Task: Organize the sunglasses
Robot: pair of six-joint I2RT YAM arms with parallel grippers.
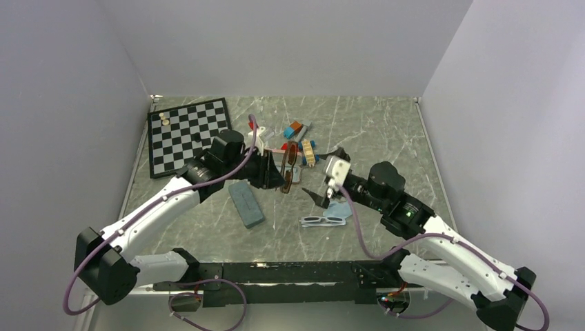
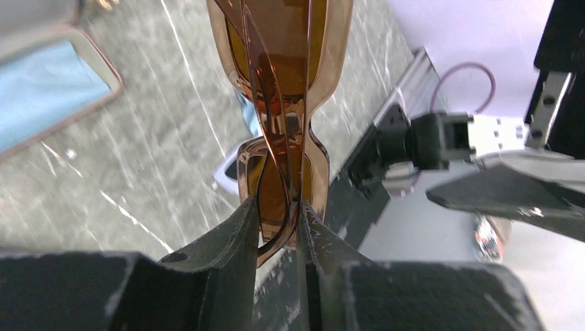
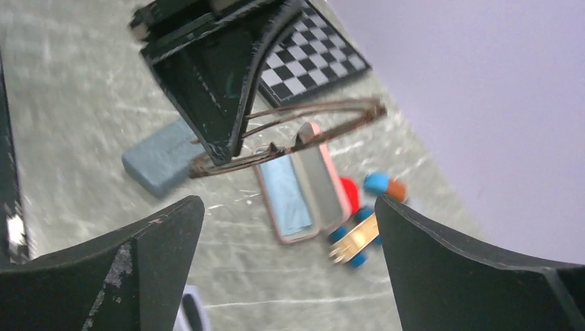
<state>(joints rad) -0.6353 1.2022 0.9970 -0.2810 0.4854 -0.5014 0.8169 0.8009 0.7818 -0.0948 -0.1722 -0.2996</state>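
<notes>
Found left pincer [image 2: 279, 215] clamped narrow on the reddish-brown sunglasses [image 2: 283, 103], gripping the frame at one lens end, temples apparently folded. Found that pair held clear of the surface [image 1: 372, 138], edge-on, close over the open pink case [image 3: 330, 181] near centre. Judged the edge-on hold as chosen for offering the pair to the right pincer. Noted pale blue inside the case, cloth or lining not distinguishable.

Found right pincer [image 3: 286, 207] spread wide, holding nothing, at 3 o'clock of the held pair and facing it. Judged this as readiness to steady or receive the frame, unconfirmed.

Located the white-grey sunglasses [image 1: 323, 221] flat on the surface at 6 o'clock of the right pincer, just beside a light blue cloth [image 1: 339, 209]. Located the slate-blue case [image 1: 245, 204] shut, at 7 o'clock of the left pincer, apart from both pairs. Judged it the likely home for the second pair.

Recorded chessboard [image 1: 190, 134] at 10 o'clock of the surface and small coloured toys [image 1: 298, 129] at 12 o'clock, neither part of the task.

Searched frames, cases and arms for brands, labels or lettering; read none. Could not check finer owing to blur in both wrist views.

Assessed task as early, with neither pair cased.
</notes>
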